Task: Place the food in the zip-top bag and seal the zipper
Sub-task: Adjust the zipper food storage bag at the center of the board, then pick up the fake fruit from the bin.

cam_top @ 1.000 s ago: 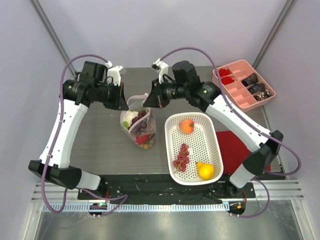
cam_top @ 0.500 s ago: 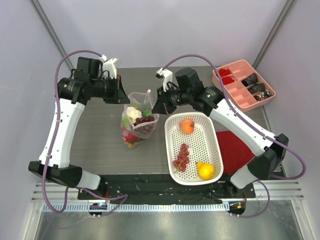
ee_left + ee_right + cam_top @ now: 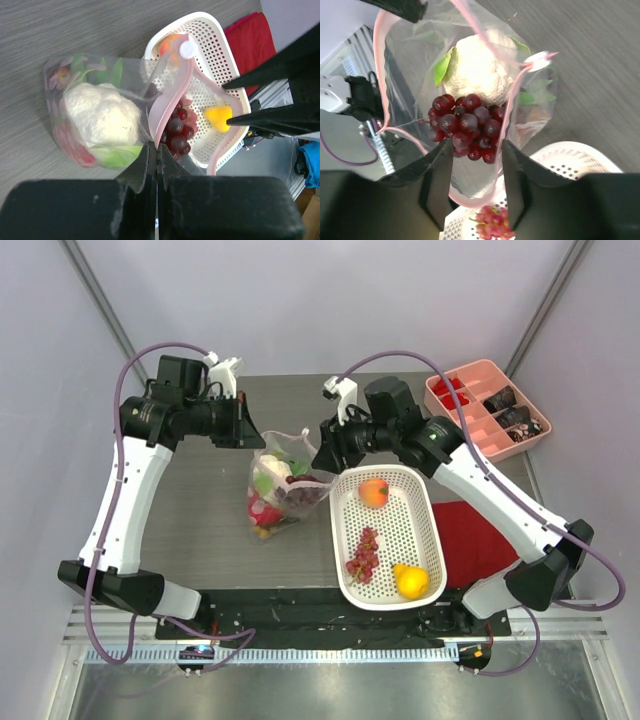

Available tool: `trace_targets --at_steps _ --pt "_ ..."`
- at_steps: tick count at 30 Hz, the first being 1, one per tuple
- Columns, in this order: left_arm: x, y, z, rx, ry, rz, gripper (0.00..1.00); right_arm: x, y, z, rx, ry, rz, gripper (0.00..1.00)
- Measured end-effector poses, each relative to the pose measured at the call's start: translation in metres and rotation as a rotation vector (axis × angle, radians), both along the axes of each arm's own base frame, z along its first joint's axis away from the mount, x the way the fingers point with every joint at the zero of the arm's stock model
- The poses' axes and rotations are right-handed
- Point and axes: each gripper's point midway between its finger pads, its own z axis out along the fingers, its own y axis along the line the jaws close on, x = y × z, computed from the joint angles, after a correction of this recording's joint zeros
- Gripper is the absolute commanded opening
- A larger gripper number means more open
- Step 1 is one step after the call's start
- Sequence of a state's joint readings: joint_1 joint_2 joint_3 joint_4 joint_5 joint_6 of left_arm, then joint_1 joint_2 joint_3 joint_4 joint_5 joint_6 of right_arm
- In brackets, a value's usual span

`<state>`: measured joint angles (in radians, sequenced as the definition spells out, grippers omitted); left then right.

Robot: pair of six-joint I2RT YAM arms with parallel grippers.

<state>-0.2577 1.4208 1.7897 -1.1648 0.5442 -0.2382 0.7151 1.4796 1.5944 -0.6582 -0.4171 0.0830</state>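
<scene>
Zip-top bag (image 3: pixel 272 502) holding grapes (image 3: pixel 465 125) is sitting left of the counter's (image 3: pixel 205 530) middle, just beside the white basket (image 3: pixel 336 540), while the left pincer (image 3: pixel 156 150) is pinching its rim and the right pincer (image 3: pixel 477 147) is hanging spread apart above.

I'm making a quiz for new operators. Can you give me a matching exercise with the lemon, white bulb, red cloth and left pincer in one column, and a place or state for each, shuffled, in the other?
Column one:
1. lemon
2. white bulb
3. red cloth
4. left pincer

Column two:
A. shut on the edge of the zip-top bag
B. in the white basket
C. flat on the table, right of the basket
D. inside the zip-top bag

Pairs: 1-B; 2-D; 3-C; 4-A
</scene>
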Motion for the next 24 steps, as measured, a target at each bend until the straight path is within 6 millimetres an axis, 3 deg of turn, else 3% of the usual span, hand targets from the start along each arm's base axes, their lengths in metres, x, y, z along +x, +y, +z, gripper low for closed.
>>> trace_targets --at_steps 3,6,10,14,18,24 --pt "0.001 -0.001 0.004 -0.006 -0.008 0.001 0.00 0.003 -0.012 0.004 0.001 -0.022 -0.022 0.84" --pt "0.005 0.000 0.005 -0.014 0.000 0.011 0.00 0.010 -0.031 0.009 0.008 -0.047 -0.064 0.90" --pt "0.011 0.002 0.001 -0.020 0.020 0.022 0.00 0.017 -0.068 0.010 0.004 -0.092 -0.134 0.88" --pt "0.013 0.002 -0.001 -0.024 0.024 0.023 0.00 0.011 -0.103 -0.005 -0.047 -0.172 -0.156 0.88" --pt "0.013 0.002 0.000 -0.030 0.025 0.020 0.00 -0.003 -0.116 -0.049 -0.150 -0.211 -0.085 0.88" --pt "0.014 0.002 0.000 -0.035 0.028 0.019 0.00 0.007 -0.132 -0.139 -0.375 -0.187 0.001 0.89"
